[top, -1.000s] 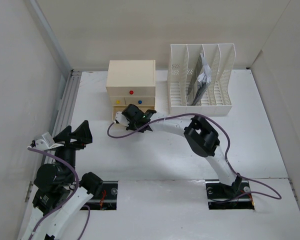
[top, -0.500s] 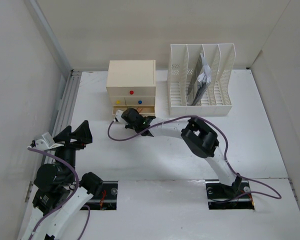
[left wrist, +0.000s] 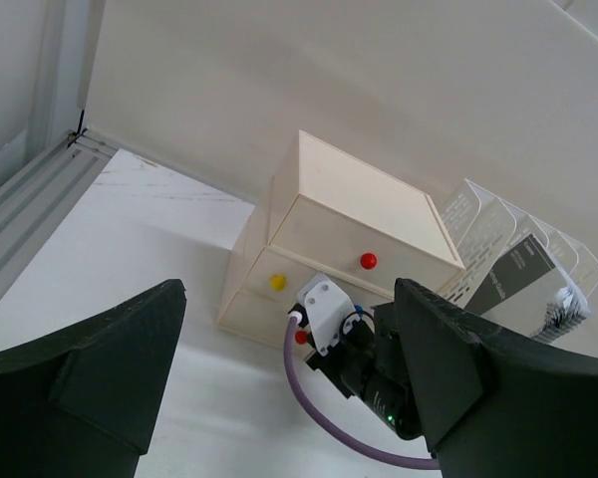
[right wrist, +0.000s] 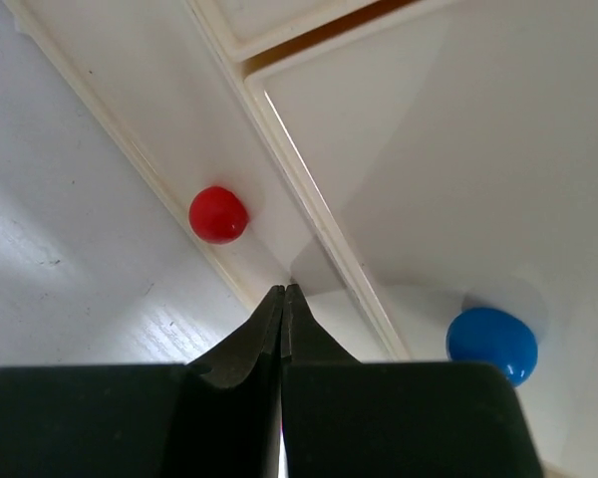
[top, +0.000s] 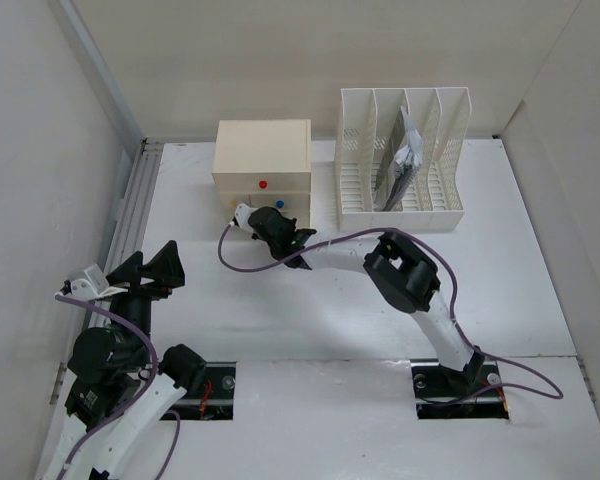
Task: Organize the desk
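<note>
The desk (top: 310, 320) is a wide white tabletop. At its back stands a cream drawer box (top: 262, 160) with small round knobs. My right gripper (top: 263, 216) is shut with nothing in it. In the right wrist view its tips (right wrist: 283, 291) press on the lower drawer front, between a red knob (right wrist: 218, 214) and a blue knob (right wrist: 491, 344). My left gripper (top: 148, 264) hangs open and empty over the desk's left side, well short of the box. From its wrist view I see the drawer box (left wrist: 349, 224) and the right wrist's white camera mount (left wrist: 327, 314) against it.
A white slotted file rack (top: 403, 160) stands right of the drawer box and holds a dark folder with papers (top: 400, 165). Pale walls close in the desk on three sides. A metal rail (top: 130, 215) runs along the left edge. A purple cable (top: 235, 262) loops by the right wrist.
The right gripper has moved toward the drawer box, and the lower drawer that stuck out has slid in. The left arm has not moved.
</note>
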`<state>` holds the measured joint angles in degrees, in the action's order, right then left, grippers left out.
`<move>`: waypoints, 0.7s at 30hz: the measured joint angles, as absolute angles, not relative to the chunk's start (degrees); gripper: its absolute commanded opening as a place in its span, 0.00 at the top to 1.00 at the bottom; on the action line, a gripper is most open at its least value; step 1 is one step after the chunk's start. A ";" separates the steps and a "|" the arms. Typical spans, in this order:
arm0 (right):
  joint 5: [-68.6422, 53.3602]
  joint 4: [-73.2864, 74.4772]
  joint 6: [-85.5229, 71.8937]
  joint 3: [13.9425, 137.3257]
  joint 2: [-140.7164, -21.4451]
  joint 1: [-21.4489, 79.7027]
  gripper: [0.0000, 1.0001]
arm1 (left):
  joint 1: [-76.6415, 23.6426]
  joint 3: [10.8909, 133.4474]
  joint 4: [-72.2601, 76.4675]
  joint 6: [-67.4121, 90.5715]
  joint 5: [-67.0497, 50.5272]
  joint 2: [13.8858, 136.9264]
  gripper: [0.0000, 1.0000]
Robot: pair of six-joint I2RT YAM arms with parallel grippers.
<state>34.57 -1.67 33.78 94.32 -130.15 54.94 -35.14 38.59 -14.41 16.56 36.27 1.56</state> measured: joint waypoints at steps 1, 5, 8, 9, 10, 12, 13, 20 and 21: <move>34.68 -1.89 34.04 94.21 -130.15 54.96 1.00 | -35.14 38.59 -14.41 16.56 36.27 1.56 0.17; 32.08 0.54 36.34 94.63 -130.10 54.87 1.00 | -35.14 38.59 -14.41 16.53 36.27 1.56 0.17; 18.00 10.13 40.86 96.66 -128.77 53.45 0.73 | -35.14 38.59 -14.41 16.53 36.27 1.56 0.17; 11.14 14.74 43.38 97.38 -127.74 52.99 0.64 | -35.14 38.59 -14.41 16.53 36.27 1.56 0.17; 3.18 20.53 46.33 98.56 -126.43 52.25 0.57 | -35.14 38.59 -14.41 16.53 36.27 1.56 0.17; -7.84 31.00 51.55 102.43 -125.08 51.37 0.46 | -35.14 38.59 -14.41 16.56 36.27 1.56 0.17; -13.30 36.25 54.00 105.54 -124.84 51.09 0.40 | -35.14 38.59 -14.41 16.56 36.27 1.56 0.17; -35.73 51.79 55.31 117.38 -120.31 49.30 0.15 | -35.14 38.59 -14.41 16.56 36.27 1.56 0.09; -36.10 51.59 52.82 117.34 -118.76 48.38 0.15 | -35.14 38.59 -14.41 16.56 36.27 1.56 0.03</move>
<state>-36.10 51.59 52.82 117.34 -118.76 48.38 -35.14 38.59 -14.41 16.56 36.27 1.56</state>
